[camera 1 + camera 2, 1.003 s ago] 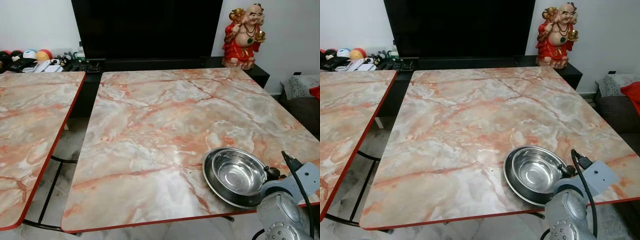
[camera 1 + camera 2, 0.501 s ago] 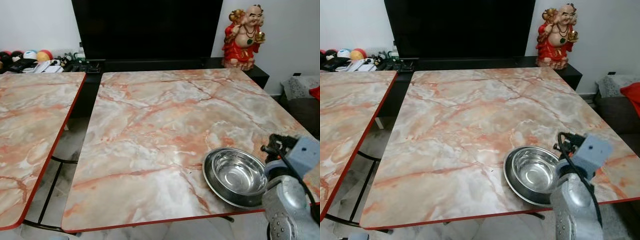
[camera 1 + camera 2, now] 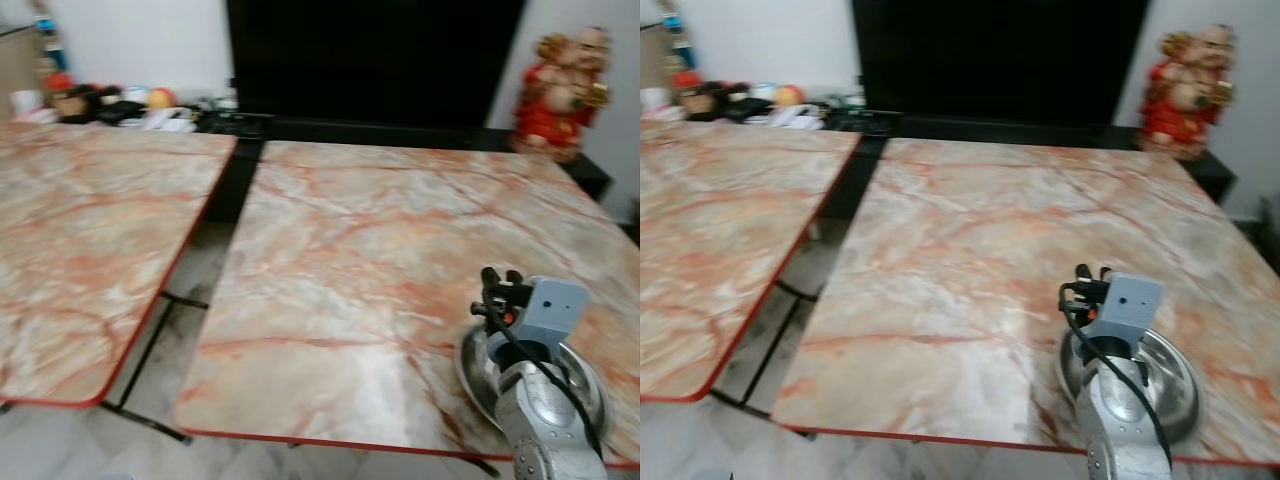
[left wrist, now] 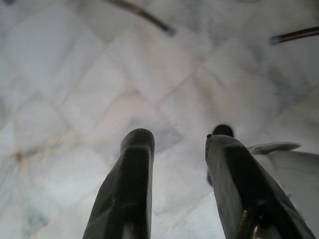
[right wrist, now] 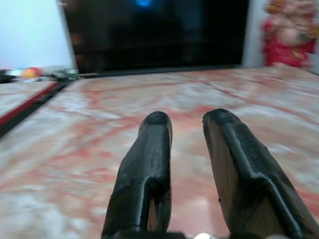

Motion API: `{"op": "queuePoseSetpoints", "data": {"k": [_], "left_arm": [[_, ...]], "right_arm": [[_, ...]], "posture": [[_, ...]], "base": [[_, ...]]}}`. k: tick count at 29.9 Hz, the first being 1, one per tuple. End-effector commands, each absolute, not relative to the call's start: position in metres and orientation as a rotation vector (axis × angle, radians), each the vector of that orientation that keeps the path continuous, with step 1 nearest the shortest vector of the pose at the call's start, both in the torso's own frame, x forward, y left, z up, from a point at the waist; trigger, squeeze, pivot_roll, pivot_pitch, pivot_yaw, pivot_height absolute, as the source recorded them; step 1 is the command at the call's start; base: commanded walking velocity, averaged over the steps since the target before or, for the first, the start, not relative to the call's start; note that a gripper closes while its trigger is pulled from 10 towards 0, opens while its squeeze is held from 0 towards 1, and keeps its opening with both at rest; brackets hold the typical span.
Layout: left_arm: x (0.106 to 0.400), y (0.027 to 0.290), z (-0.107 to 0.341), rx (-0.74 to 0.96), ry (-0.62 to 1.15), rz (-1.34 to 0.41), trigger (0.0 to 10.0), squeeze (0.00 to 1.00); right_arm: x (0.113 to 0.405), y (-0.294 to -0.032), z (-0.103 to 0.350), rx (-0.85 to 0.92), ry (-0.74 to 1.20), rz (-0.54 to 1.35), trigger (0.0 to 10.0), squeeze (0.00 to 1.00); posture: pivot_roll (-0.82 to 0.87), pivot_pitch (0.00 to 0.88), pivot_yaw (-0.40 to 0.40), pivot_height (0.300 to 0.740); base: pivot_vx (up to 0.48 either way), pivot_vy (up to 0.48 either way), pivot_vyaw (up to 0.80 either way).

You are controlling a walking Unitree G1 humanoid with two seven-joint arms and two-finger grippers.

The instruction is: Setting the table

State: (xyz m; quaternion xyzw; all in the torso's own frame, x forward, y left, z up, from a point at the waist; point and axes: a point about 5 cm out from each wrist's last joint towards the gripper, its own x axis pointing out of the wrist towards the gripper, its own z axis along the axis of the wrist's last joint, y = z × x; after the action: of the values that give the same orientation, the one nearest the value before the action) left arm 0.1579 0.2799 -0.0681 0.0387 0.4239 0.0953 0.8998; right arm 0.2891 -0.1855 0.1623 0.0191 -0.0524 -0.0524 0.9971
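Compared with the frames a moment earlier, the head camera is now panning to the left, so more of the left-hand table (image 3: 90,240) is showing and the whole scene is appearing blurred; the right arm (image 3: 545,440) is now rising over the steel bowl, which is keeping its place. The steel bowl (image 3: 1175,375) is sitting inside a shallow steel plate (image 3: 1068,368) at the near right corner of the marble-patterned table (image 3: 380,240), close to its red edge. The right gripper (image 5: 187,124) is hovering above the tabletop at the far-left rim of the bowl, pointing toward the far side; its two black fingers (image 5: 149,164) are standing slightly parted with nothing between them. The left gripper (image 4: 177,142) is hanging beside the robot over the pale tiled floor (image 4: 75,74), its fingers likewise a little apart and empty. At the far right, a red and gold figurine (image 3: 560,90) is standing on a dark cabinet (image 3: 590,175). A large dark screen (image 3: 370,55) is occupying the far wall, and small cluttered items (image 3: 110,100) are lying at the far left.
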Motion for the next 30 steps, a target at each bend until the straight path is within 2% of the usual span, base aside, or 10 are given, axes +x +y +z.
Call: {"op": "queuePoseSetpoints", "data": {"k": [1,5,8,16,21,30], "left_arm": [[0.152,0.285,-0.069,0.09,0.902,0.204,10.0,0.0],[0.157,0.293,-0.063,0.088,0.876,0.232,10.0,0.0],[0.158,0.292,-0.063,0.088,0.876,0.228,10.0,0.0],[0.163,0.283,-0.065,0.058,0.873,0.227,10.0,0.0],[0.161,0.281,-0.067,0.054,0.879,0.228,10.0,0.0],[0.159,0.283,-0.067,0.048,0.882,0.242,10.0,0.0]], "right_arm": [[0.292,-0.188,0.166,0.027,-0.123,-0.096,10.0,0.0],[0.29,-0.193,0.162,0.031,-0.115,-0.108,10.0,0.0],[0.288,-0.196,0.159,0.087,-0.114,-0.131,10.0,0.0],[0.292,-0.194,0.163,0.047,-0.138,-0.112,10.0,0.0],[0.294,-0.189,0.167,0.028,-0.157,-0.089,10.0,0.0],[0.295,-0.19,0.166,0.062,-0.157,-0.104,10.0,0.0]], "posture": [[-0.02,0.0,-0.006,0.74],[-0.02,0.0,-0.007,0.74],[-0.02,0.0,-0.003,0.74],[-0.01,0.004,-0.004,0.74],[0.0,0.01,-0.007,0.74],[0.01,0.01,-0.007,0.74]], "base": [[0.0,0.0,0.8],[0.0,0.0,0.8],[0.0,0.0,0.0],[0.0,0.0,0.0],[0.0,0.406,0.78],[0.0,0.48,0.0]]}}
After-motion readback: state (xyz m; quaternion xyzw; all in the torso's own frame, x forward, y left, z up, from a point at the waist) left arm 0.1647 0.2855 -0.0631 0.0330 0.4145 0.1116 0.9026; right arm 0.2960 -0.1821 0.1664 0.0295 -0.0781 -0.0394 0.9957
